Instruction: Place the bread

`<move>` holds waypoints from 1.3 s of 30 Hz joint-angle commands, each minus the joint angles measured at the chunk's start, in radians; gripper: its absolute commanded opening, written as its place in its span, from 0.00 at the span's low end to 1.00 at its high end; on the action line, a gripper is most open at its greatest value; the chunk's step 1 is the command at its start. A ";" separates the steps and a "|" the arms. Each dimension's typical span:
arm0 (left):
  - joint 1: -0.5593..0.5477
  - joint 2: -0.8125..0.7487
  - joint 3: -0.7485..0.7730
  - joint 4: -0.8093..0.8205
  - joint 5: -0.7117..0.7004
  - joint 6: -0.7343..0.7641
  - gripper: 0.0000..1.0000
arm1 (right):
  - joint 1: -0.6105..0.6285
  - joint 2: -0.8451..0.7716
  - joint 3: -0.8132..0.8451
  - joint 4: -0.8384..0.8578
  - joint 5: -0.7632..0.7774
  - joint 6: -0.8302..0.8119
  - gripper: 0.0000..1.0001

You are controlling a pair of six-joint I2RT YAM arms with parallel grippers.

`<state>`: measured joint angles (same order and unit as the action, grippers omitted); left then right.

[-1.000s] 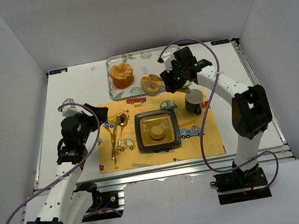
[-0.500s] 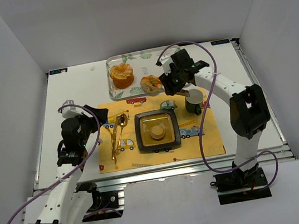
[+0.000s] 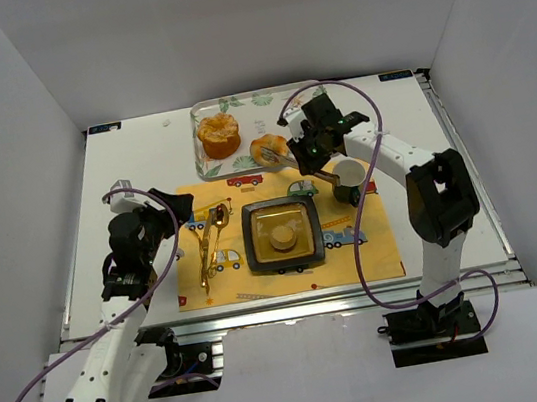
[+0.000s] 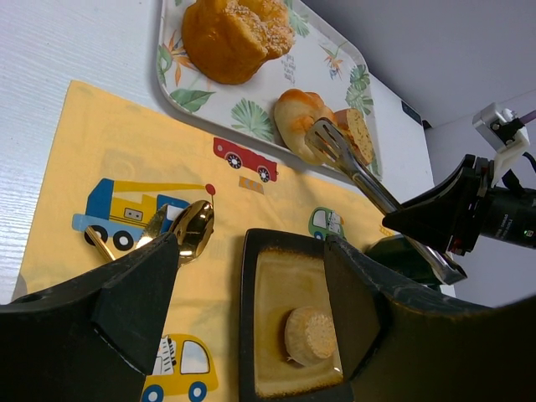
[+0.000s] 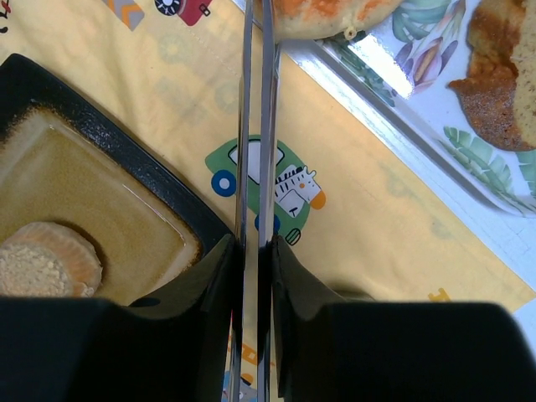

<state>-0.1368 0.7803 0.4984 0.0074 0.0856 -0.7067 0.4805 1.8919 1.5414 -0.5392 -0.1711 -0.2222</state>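
- Top external: the right claw is clamped on a pair of tongs above the far edge of the yellow mat.
- The tong tips reach the roll, which lies at the near right of the patterned tray. A muffin sits to its left on the same tray.
- The bun rests at the centre of the dark square plate, which stands in the middle of the mat.
- A dark cup stands on the mat just beside the right arm. A gold spoon lies on the mat left of the plate.
- The left claw hangs over the counter at the left edge of the mat, holding nothing.
- Left wrist: the left claw stands wide, both fingers well apart, with the plate and bun seen between them.
- The tongs run from the right claw up to the roll, their forked tips against its right side. Whether the tips pinch the roll cannot be told.
- Right wrist: the right claw is narrow, its fingers pressed on the two tong arms, which lie nearly together.
- The tong arms pass over the mat to the roll at the tray rim. The bun lies in the plate at lower left.
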 commanded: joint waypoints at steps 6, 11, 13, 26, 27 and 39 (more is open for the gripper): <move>0.003 -0.024 0.009 -0.033 -0.015 0.004 0.80 | 0.001 -0.053 0.036 0.007 -0.079 -0.014 0.00; 0.003 -0.027 0.023 -0.044 -0.020 0.010 0.80 | -0.023 -0.126 0.030 0.071 -0.136 -0.026 0.00; 0.003 -0.029 0.029 -0.049 -0.021 0.013 0.80 | -0.029 -0.181 -0.007 0.113 -0.165 -0.045 0.00; 0.002 -0.059 0.025 -0.075 -0.035 0.015 0.80 | -0.033 -0.572 -0.398 -0.111 -0.450 -0.327 0.00; 0.002 -0.061 0.023 -0.075 -0.034 0.015 0.80 | -0.033 -0.615 -0.452 -0.107 -0.450 -0.330 0.00; 0.003 -0.041 0.009 -0.047 -0.012 0.010 0.80 | -0.026 -0.626 -0.521 -0.122 -0.416 -0.376 0.28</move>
<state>-0.1364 0.7399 0.4999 -0.0593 0.0639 -0.7036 0.4503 1.2705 1.0050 -0.6670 -0.5594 -0.5587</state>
